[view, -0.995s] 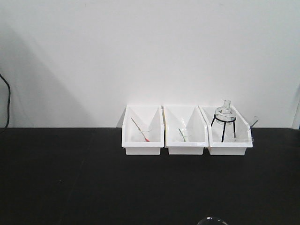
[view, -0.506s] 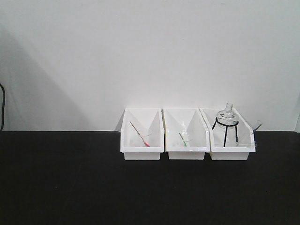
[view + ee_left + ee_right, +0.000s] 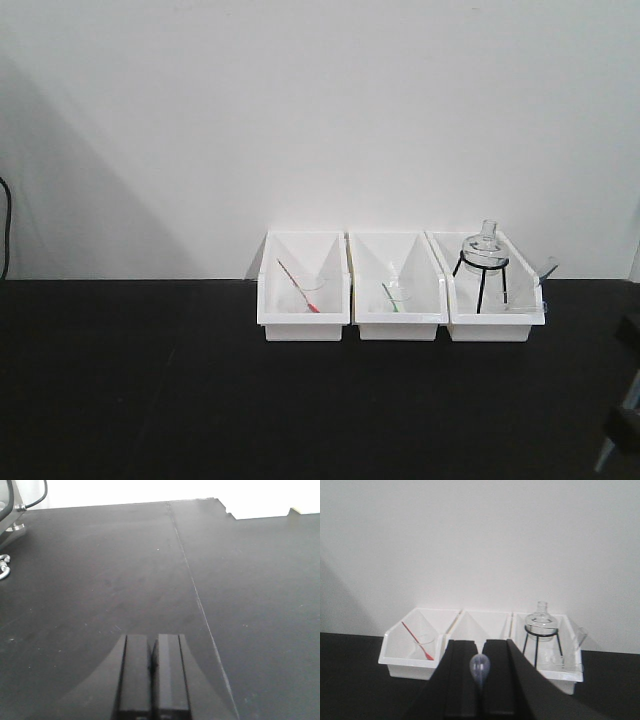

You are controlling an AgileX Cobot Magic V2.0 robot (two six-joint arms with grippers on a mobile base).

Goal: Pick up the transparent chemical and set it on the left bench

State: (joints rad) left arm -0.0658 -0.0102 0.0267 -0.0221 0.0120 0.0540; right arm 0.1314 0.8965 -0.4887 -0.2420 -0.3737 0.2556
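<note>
In the front view, the transparent chemical [image 3: 524, 296] sits in the rightmost white bin [image 3: 490, 329] on the counter [image 3: 150, 380], beside the flask [image 3: 485, 246]. The front view shows only part of the right hand. The left hand [image 3: 153, 652] is closed and empty. The right hand [image 3: 480, 643] has a narrow gap with a pale bulb [image 3: 480, 668] in it; I cannot tell whether it grips.

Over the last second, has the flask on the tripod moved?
No. The flask keeps its spot in the right bin. Both slid slightly down the picture together, so it looks as if the camera shifted, not the flask.
</note>
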